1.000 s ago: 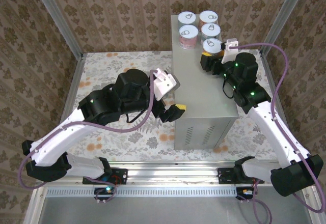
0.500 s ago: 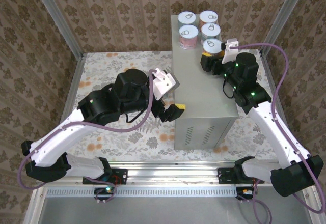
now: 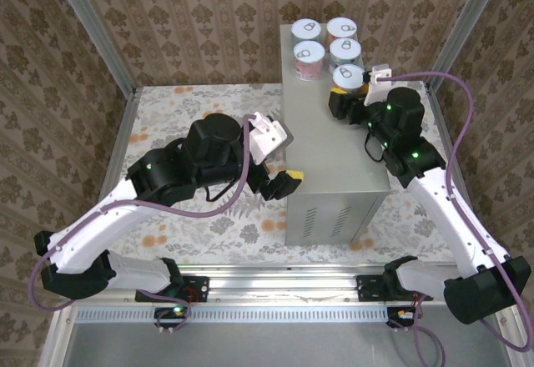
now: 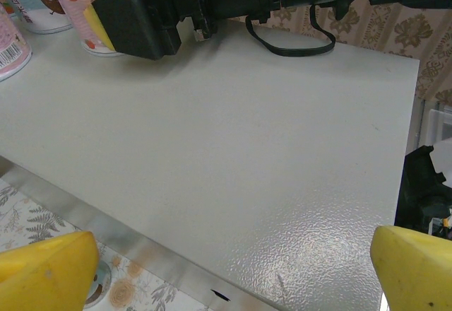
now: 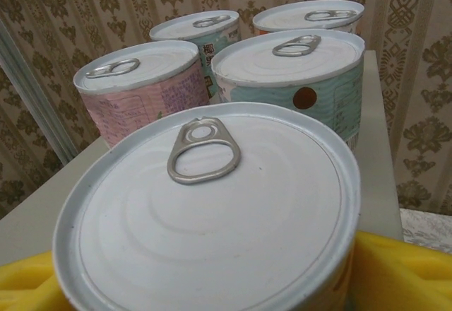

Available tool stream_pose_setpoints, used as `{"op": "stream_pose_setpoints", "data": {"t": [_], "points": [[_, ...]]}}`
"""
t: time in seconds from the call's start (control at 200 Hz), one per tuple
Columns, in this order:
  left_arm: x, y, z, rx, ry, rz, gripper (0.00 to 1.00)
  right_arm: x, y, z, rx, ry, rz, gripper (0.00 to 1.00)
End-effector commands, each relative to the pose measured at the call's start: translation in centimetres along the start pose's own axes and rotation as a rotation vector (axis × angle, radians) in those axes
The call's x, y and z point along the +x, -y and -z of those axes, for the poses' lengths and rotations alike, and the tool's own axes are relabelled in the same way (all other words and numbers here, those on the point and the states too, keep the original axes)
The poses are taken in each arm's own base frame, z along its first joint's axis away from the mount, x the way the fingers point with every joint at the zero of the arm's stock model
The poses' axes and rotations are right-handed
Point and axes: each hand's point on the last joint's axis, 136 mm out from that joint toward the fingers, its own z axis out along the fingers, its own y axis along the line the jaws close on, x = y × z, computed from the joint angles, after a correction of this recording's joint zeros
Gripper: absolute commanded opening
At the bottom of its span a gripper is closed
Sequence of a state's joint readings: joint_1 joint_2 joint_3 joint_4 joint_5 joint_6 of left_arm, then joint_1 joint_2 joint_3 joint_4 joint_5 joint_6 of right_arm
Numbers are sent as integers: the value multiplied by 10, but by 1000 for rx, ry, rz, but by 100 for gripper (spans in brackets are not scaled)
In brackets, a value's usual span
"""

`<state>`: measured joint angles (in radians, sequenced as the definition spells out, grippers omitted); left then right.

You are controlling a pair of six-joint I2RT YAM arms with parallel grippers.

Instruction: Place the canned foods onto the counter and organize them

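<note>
Front tin (image 5: 212, 212) on counter (image 3: 334, 158), between right hand's (image 3: 350, 90) fingers (image 5: 395, 268)

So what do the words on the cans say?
None can be read for sure.
Pink can: tiny print, too blurred.
Barcode on it: digits too small.
Teal can: brown dot, no clear words.
Rear teal can: one printed character, partly hidden.
</note>
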<state>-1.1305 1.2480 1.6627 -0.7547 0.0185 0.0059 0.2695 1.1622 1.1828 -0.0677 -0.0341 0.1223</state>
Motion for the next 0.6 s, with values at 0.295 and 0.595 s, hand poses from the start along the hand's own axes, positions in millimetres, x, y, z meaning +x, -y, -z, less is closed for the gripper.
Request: {"op": "stream_pose_setpoints", "data": {"t": [0.295, 0.595], "points": [[-7, -4, 9, -16, 39, 25, 100, 26, 7, 20, 27, -100, -11, 100], [-7, -3, 7, -8, 39, 29, 100, 33, 11, 58, 61, -113, -25, 100]]}}
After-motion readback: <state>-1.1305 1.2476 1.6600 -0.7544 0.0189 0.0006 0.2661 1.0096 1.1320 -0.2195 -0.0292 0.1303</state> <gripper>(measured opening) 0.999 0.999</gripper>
